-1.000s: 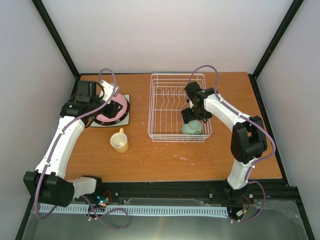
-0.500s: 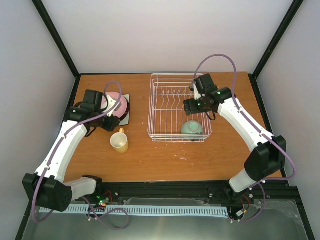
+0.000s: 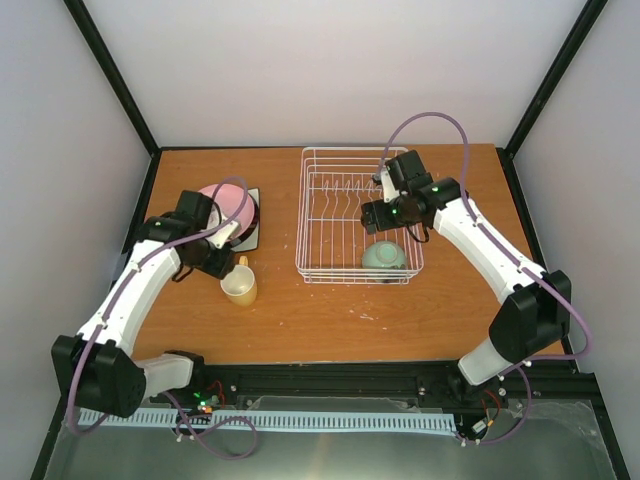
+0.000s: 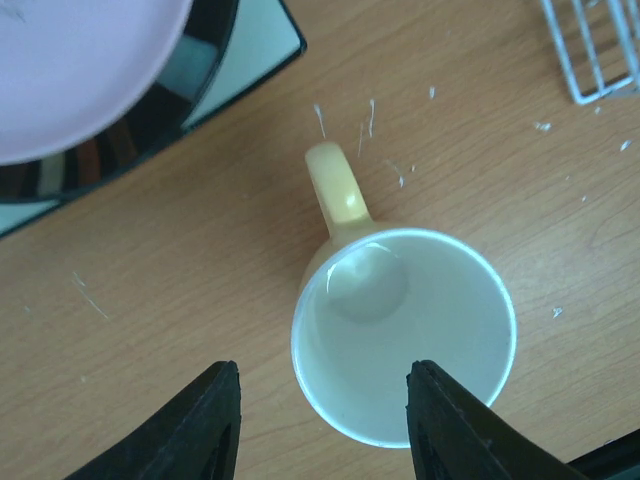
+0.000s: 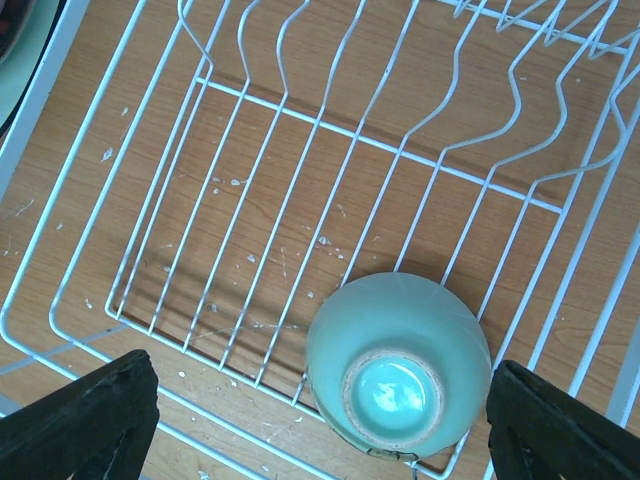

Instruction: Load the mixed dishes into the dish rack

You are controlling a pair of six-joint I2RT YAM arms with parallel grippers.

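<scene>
Pale green bowl (image 3: 384,256) (image 5: 398,360): upside down, foot ring up, on the floor wires of the dish rack (image 3: 301,220) (image 5: 330,127) in its near right corner; the rest of the rack holds nothing, and its row of upright tines stands at the far side.

Yellow handled mug (image 3: 239,284) (image 4: 400,335): upright on the table (image 3: 330,310), left of the rack and apart from it; handle turned towards the plate stack.

Plate stack: far left of the mug; pink round plate (image 3: 232,205) (image 4: 70,70) on top, dark brown round plate (image 4: 190,80) beneath it, a pale square plate (image 3: 253,238) (image 4: 252,48) with a dark edge at the bottom; no further plate can be told apart in the stack.

Left gripper (image 3: 218,252) (image 4: 322,400): over the mug, jaws at a middling gap and gripping nothing; one finger stands outside the mug above the table, the other over the mug's mouth, so the mug's wall lies between them; whether either finger touches the mug cannot be told.

Right gripper (image 3: 376,214) (image 5: 320,430): above the rack, jaws spread wide and empty; the bowl lies below, between the two fingers.

Table: orange-brown wood, flecked with small white specks (image 4: 372,118) around the mug and under the rack.
</scene>
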